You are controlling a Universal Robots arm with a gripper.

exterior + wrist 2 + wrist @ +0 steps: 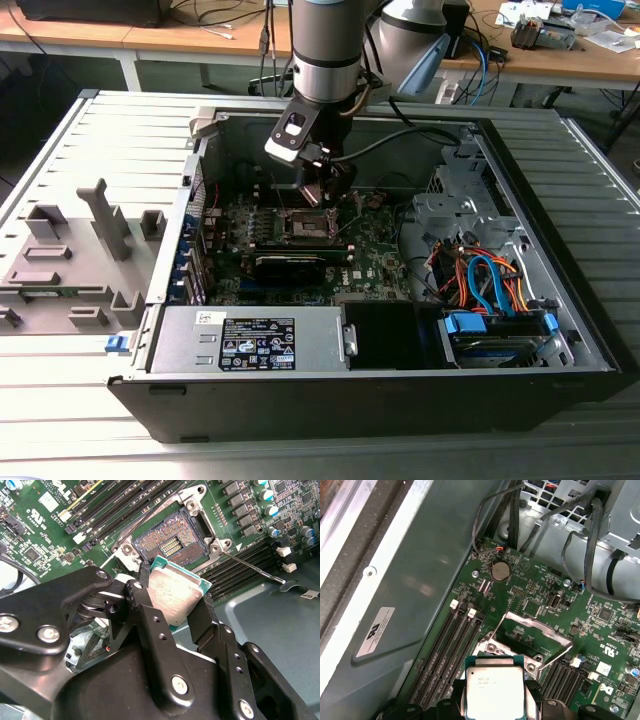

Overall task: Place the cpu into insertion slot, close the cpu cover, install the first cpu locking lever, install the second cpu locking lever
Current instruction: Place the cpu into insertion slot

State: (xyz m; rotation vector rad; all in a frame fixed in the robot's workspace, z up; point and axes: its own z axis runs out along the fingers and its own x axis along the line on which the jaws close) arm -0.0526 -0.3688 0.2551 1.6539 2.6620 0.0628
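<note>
Near open insertion slot (pixel 172 542), cpu (pixel 175 592) gripped between fingers (pixel 150 625), metal top up

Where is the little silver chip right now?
In the second wrist view, the cpu is clamped in the gripper, close to the open socket on the motherboard, not yet in it.

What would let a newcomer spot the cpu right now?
Inside the open computer case, find the green motherboard. By its open socket, the black claw grips the cpu: a small square chip with a dull silver top and green rim.
</note>
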